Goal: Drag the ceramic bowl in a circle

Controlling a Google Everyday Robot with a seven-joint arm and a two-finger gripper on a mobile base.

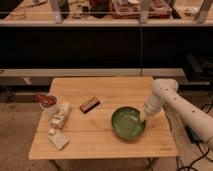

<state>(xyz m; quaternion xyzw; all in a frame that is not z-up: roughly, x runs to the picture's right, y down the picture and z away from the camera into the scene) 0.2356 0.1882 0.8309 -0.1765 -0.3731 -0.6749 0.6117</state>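
The ceramic bowl [128, 123] is wide, round and glossy green. It sits on the wooden table [100, 145] toward the right front. My white arm comes in from the right and bends down to it. My gripper [143, 116] rests at the bowl's right rim, touching it.
A small white cup with red contents [48, 103] stands at the table's left. A pale packet [61, 115] and a small white box [58, 141] lie near it. A dark brown bar [90, 104] lies left of the bowl. A dark shelf unit stands behind the table.
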